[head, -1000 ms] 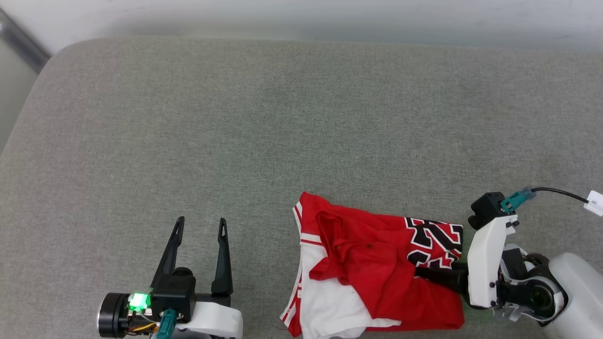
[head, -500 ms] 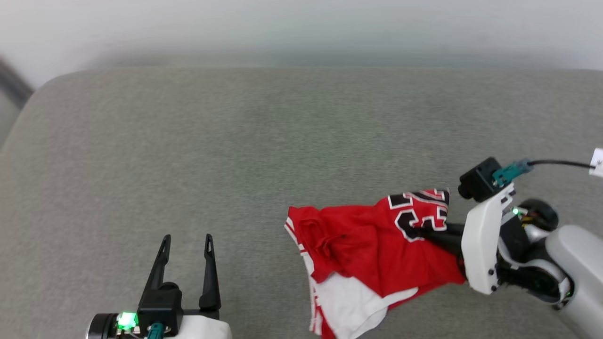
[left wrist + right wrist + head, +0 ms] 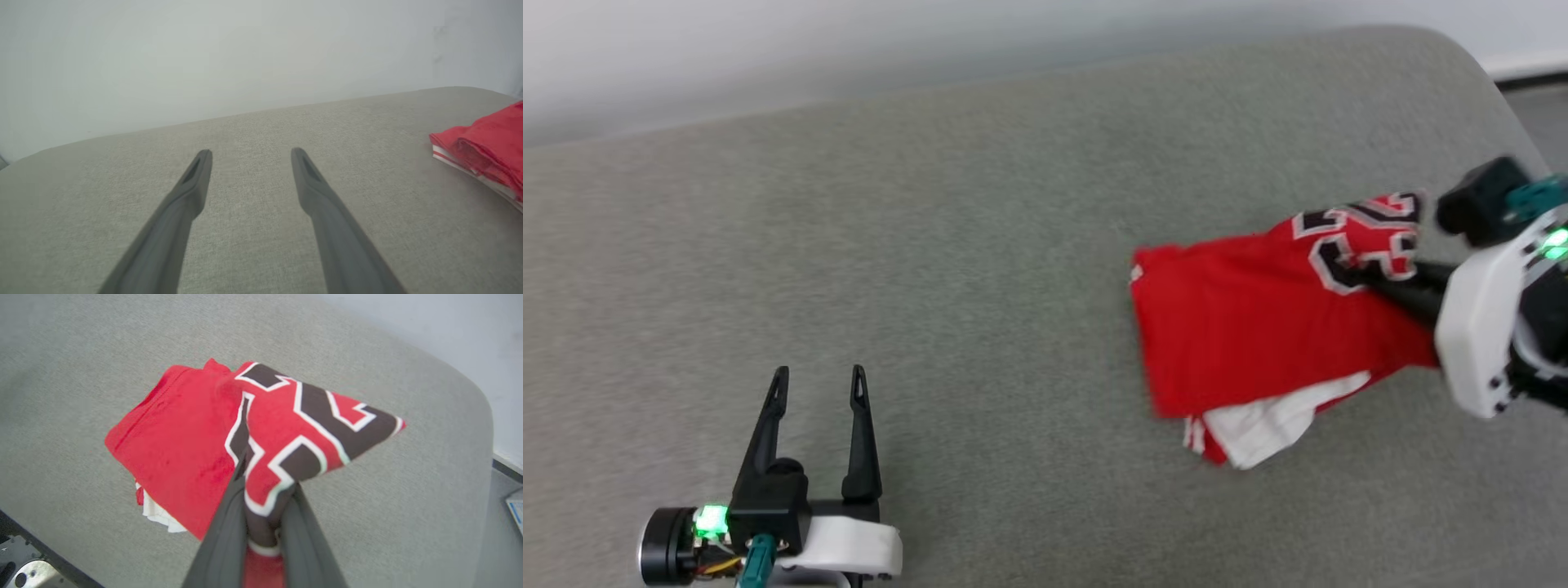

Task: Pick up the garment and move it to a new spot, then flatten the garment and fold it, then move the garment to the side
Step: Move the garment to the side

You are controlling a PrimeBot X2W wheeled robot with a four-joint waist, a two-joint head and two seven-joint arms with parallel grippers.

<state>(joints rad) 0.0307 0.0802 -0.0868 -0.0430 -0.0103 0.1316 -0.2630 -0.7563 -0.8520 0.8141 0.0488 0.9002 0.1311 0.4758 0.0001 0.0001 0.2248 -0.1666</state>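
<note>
while its fingers (image 3: pixel 220 547) pinch the black-and-white numbered corner, the right tool (image 3: pixel 267 486) holds the garment (image 3: pixel 1258 343) at the right of the head view, the red rest lying on the grey cushion (image 3: pixel 931 245); the left tool (image 3: pixel 817 384) stands wide at lower left, well apart.

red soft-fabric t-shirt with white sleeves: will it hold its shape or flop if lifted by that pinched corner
Likely floppy: the red soft-fabric T-shirt drapes and bunches below the right fingers. Probably light, since one narrow pinch raises its corner. Its folds may slide open.
</note>
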